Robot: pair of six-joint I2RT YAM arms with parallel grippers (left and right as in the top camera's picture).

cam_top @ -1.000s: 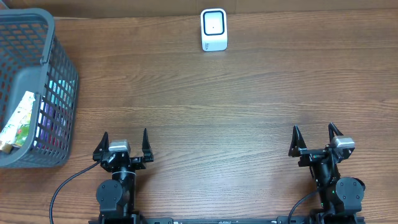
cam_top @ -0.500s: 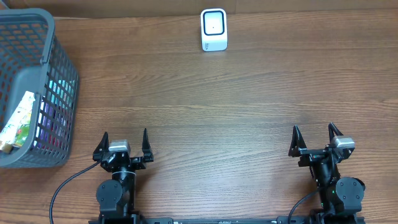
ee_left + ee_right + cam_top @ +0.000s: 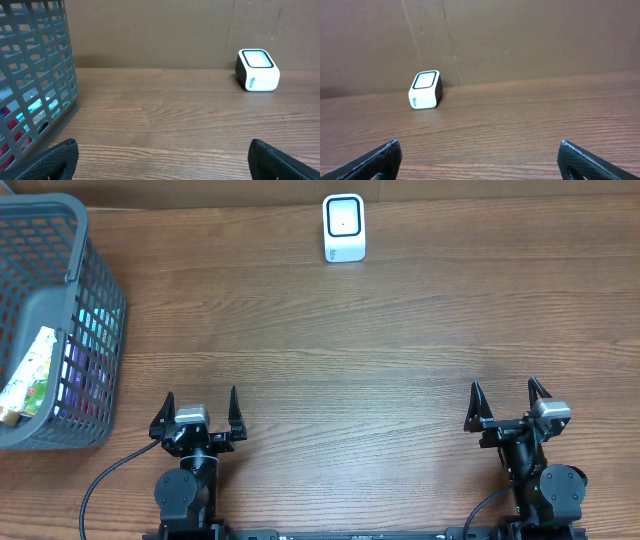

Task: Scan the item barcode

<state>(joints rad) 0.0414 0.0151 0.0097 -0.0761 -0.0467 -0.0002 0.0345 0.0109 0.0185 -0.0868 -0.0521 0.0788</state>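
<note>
Surface, overhead: brown wood-grain table (image 3: 350, 340) fills my feed, with a strip of brown cardboard wall (image 3: 200, 190) along its far edge.
Basket, overhead: grey plastic mesh basket (image 3: 100, 305) sits at the far left, partly cut off by the frame.
Item, overhead: green-and-white soft pouch (image 3: 30, 375) lies inside that basket at its near end; colourful packs (image 3: 85, 350) show through the mesh beside it.
Scanner, overhead: small white box-shaped scanner (image 3: 343, 227) stands at the far edge near centre, well apart from the basket and both arms.
Left gripper, overhead: left gripper (image 3: 200, 394) sits by my edge of the table, jaws spread wide, bare wood between them.
Right gripper, overhead: right gripper (image 3: 503, 385) sits opposite, equally released, holding nothing.
Left wrist: I see the basket wall at left, the scanner far right, and black fingertips (image 3: 55, 160) in the bottom corners, wide apart.
Right wrist: I see the scanner left of centre against the cardboard, with fingertips (image 3: 375, 160) wide apart over bare wood.
</note>
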